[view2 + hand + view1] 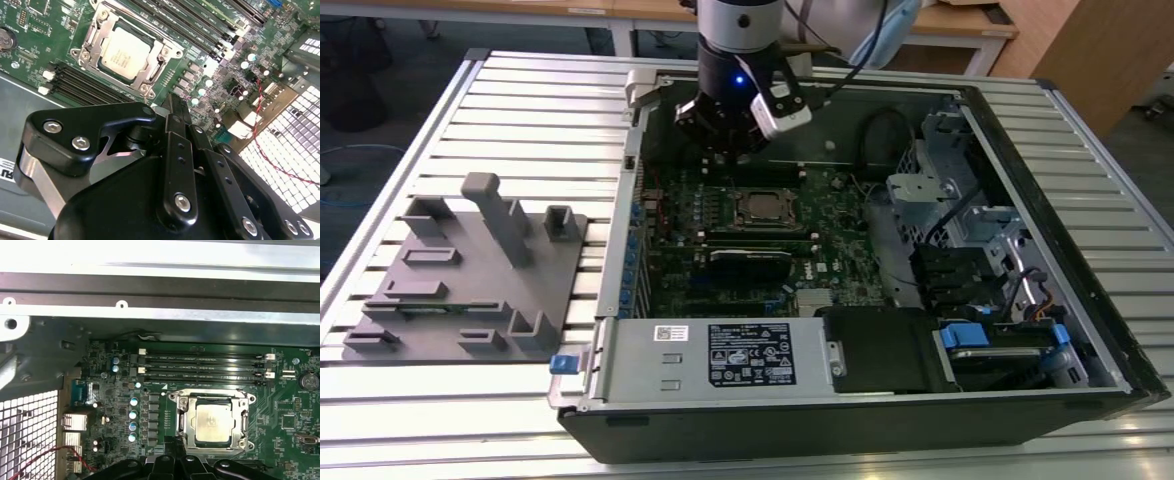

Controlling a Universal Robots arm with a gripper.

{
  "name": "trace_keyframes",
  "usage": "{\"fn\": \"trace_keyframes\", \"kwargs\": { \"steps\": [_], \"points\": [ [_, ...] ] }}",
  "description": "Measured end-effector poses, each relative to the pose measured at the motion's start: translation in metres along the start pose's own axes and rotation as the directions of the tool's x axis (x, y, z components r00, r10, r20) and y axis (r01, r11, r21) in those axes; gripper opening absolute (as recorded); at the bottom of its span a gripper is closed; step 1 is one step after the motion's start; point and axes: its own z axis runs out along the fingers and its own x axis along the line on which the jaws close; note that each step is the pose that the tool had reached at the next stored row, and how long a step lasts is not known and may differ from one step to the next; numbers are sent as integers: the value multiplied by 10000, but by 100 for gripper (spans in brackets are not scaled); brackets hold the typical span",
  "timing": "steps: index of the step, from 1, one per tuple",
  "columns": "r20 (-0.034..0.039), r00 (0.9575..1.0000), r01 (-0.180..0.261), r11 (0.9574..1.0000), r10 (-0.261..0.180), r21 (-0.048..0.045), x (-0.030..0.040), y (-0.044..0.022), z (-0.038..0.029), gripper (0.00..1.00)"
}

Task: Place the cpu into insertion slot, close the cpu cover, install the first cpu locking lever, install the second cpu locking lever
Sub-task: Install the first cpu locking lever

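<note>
The cpu (761, 207) lies flat in the insertion slot (736, 193) on the green board inside the open computer case. In both wrist views its dull silver top (125, 54) (213, 422) shows through the window of the cpu cover (94, 39) (187, 416), which lies down flat around it. My gripper (731, 152) hangs above the board just beyond the socket's far side, close to the case's rear wall. Its black fingers (175, 117) are pressed together with nothing between them, and their tips (178, 456) sit beside the socket's edge without touching the cpu.
Black memory slots (200, 367) run alongside the socket. A perforated rear panel (295, 135) with a red wire (262, 107) stands close to the gripper. The power supply (720, 355) and drive cage (947, 190) crowd the case. A grey fixture plate (467, 270) lies on the exterior view's left.
</note>
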Motion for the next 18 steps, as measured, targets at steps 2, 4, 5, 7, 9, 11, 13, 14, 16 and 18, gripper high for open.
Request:
{"fn": "trace_keyframes", "kwargs": {
  "steps": [2, 4, 5, 7, 9, 11, 13, 14, 16, 18],
  "points": [
    [0, 10000, 0, 10000, 0, 1, 20, 0, 0, 10],
    [0, 10000, 1, 10000, -1, 0, 39, 1, 0, 10],
    [-1, 10000, 1, 10000, -1, 1, 49, 1, 0, 10],
    [-1, 10000, 2, 10000, -2, 1, 69, 1, -1, 10],
    [0, 10000, 1, 10000, -1, 0, 88, 2, 0, 10],
    [0, 10000, 0, 10000, 0, 0, 107, 2, 0, 10],
    [1, 10000, 1, 10000, -1, 0, 122, 2, 0, 10],
    [0, 10000, 1, 10000, -1, 1, 127, 3, 0, 10],
    [-1, 10000, 2, 10000, -2, -32, 130, 2, -1, 10],
    [2, 10000, 1, 9999, -1, -121, 131, 1, 0, 10]
  ]
}}
